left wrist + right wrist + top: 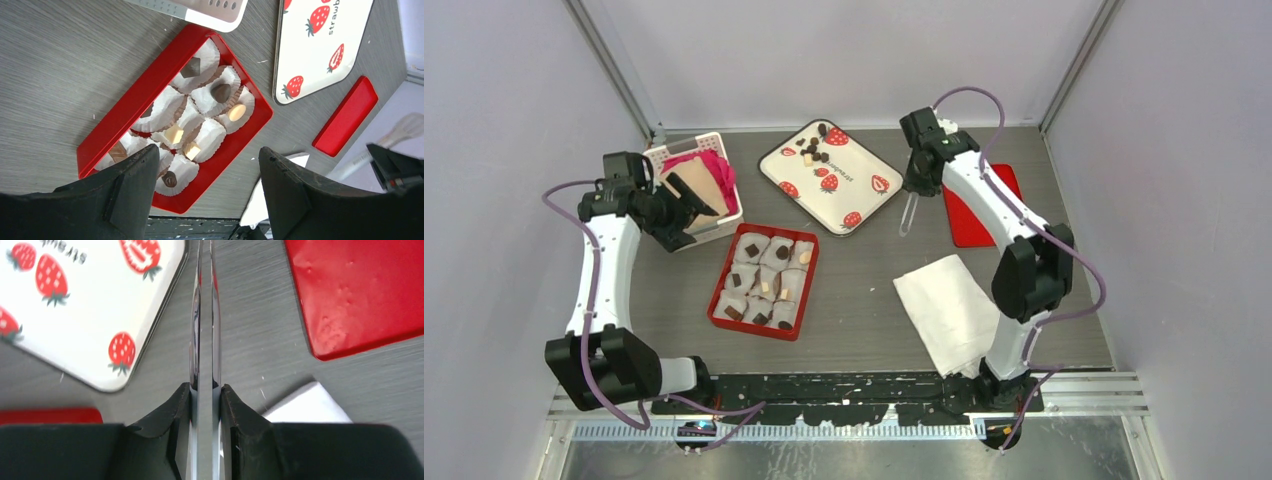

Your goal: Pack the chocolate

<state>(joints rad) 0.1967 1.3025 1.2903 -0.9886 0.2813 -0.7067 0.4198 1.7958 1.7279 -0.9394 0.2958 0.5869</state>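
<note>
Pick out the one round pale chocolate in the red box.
The cream oval piece in the corner cup nearest the strawberry tray; the other two pale pieces are square, the rest brown.

Lettering on the strawberry tray (305, 50)
"strawb" is read at one o'clock in the left wrist view, seemingly cut off.

The left arm is bent at the elbow, the left tool (207, 155) held well left of the strawberry tray (864, 160) with jaws wide apart and holding nothing, while the right arm reaches forward, the right tool (206, 390) clamped on clear tongs (205, 315) just right of that tray.
</note>
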